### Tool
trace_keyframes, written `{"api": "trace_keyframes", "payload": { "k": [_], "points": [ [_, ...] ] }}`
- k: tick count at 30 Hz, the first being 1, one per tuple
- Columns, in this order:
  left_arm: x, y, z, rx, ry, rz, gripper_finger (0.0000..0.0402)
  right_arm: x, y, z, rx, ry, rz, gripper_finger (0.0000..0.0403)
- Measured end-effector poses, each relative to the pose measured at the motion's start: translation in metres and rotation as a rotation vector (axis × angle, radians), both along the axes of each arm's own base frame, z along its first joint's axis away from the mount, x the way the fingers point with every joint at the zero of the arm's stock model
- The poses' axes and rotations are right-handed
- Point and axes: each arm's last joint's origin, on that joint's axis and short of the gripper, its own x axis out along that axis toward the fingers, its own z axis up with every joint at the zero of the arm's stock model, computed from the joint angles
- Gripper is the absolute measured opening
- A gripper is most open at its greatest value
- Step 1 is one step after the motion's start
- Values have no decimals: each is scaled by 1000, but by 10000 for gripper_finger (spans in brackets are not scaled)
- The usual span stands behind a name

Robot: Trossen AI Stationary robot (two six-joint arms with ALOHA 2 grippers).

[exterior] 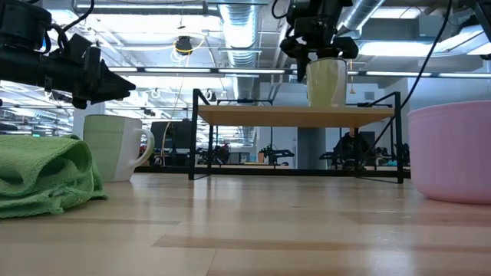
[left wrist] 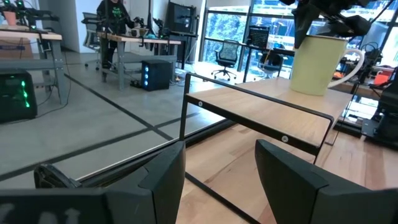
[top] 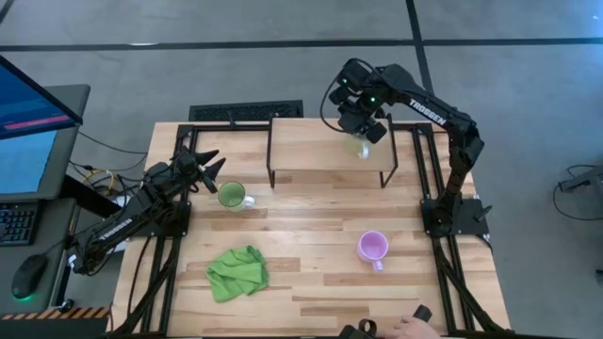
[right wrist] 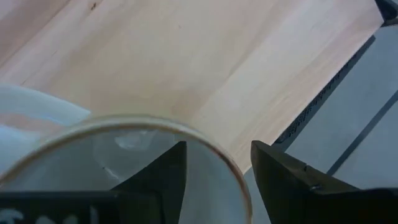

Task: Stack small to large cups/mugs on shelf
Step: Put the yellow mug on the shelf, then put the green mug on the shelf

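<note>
The cream mug (exterior: 326,83) stands upright on its base at the right end of the wooden shelf (top: 301,141). My right gripper (right wrist: 217,168) is above it, pointing down, open, with one finger inside the mug and one outside its rim (right wrist: 235,167). The green mug (top: 231,195) stands on the table in front of the shelf's left end. My left gripper (top: 209,169) hangs open and empty just left of it. The lilac mug (top: 372,248) stands on the table at the near right. My right gripper straddles the cream mug's wall at the rim (right wrist: 235,167) from above, one finger (right wrist: 177,171) inside and one (right wrist: 280,177) outside. The gap between them is much wider than the wall. I cannot tell whether either finger touches the mug.
A crumpled green cloth (top: 237,273) lies on the table at the near left. A person's hand (top: 407,327) shows at the near edge. The shelf's left and middle parts (left wrist: 261,99) are bare wood. Black frame rails run along both table sides.
</note>
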Motion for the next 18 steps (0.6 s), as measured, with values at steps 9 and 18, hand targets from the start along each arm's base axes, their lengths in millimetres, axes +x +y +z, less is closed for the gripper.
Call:
{"api": "trace_keyframes", "payload": {
  "k": [9,18],
  "points": [
    [0,0,0,0,0,0,185,-1,1,8,-8,-17,-10,230],
    [0,0,0,4,4,0,185,-5,2,15,-33,-10,-79,267]
  ]
}}
